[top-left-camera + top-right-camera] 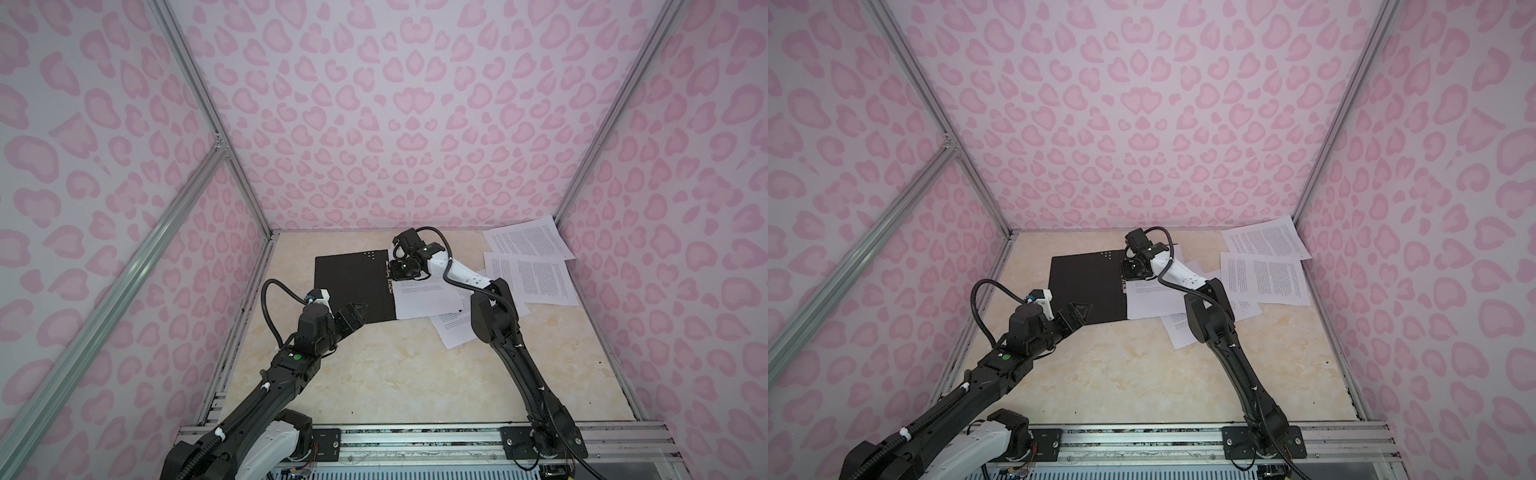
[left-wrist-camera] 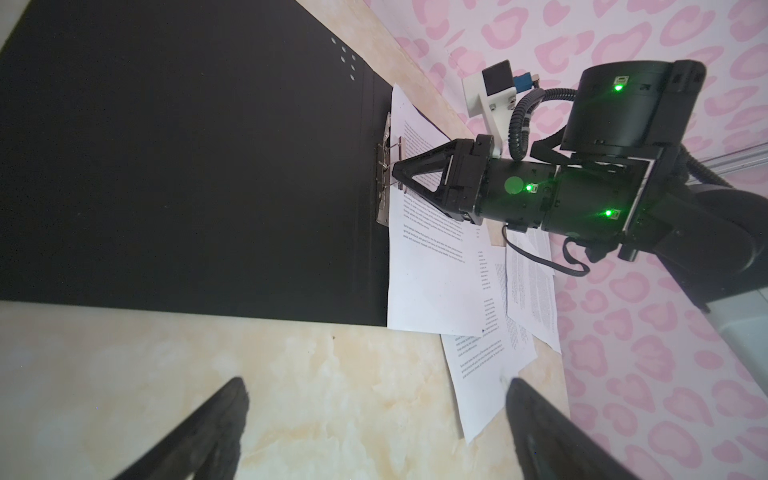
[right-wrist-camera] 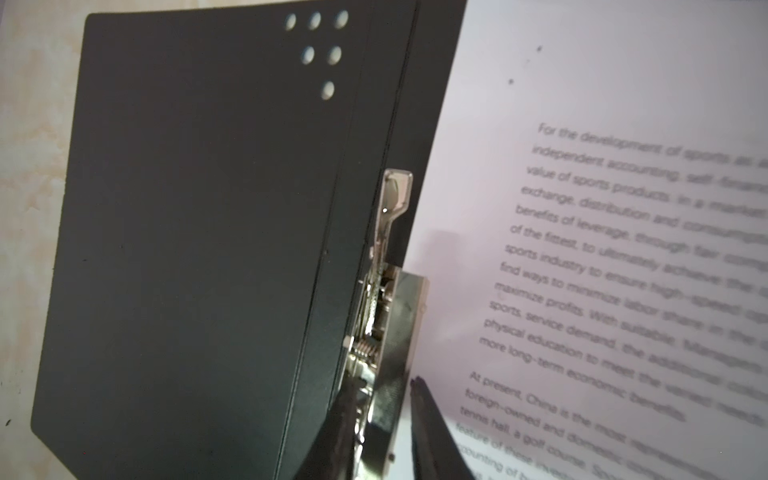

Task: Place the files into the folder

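Lying open, matte black folder [image 1: 353, 282], white printed files [image 1: 424, 297] right of it, right gripper [image 3: 382, 384] narrow astride shiny metal clip [image 3: 395, 316], grip unclear, left gripper [image 1: 354, 312] wide, empty.

One open folder [image 1: 353, 286] lies near the worktop's [image 1: 395, 374] far edge, with one metal clip [image 3: 399, 307] at its spine. At least five paper sheets [image 1: 536, 282] spread from it toward the far right corner; overlaps prevent an exact count.
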`<action>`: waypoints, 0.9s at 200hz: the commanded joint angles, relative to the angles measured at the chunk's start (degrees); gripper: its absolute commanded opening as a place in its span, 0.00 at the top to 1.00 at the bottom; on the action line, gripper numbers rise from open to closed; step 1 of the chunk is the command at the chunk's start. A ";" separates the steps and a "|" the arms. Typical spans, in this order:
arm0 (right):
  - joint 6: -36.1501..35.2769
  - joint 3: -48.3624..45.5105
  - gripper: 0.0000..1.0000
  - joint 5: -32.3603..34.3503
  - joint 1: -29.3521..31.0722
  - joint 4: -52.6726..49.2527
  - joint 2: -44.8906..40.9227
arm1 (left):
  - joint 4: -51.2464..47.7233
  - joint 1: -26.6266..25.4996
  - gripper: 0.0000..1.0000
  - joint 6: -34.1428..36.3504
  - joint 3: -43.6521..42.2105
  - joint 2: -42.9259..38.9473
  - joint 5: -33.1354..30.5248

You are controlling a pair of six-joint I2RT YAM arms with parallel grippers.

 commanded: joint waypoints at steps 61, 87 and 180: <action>3.82 -2.72 0.92 -0.16 1.69 3.01 -2.54 | 0.87 0.02 0.03 -0.10 0.61 0.15 -0.22; 8.21 -9.38 0.94 1.55 3.42 8.33 -7.42 | -0.21 0.02 0.03 0.16 0.78 -1.03 -1.22; 27.63 -44.30 0.94 4.31 11.16 38.46 -25.76 | -4.52 0.00 0.03 1.27 1.44 -5.43 -5.97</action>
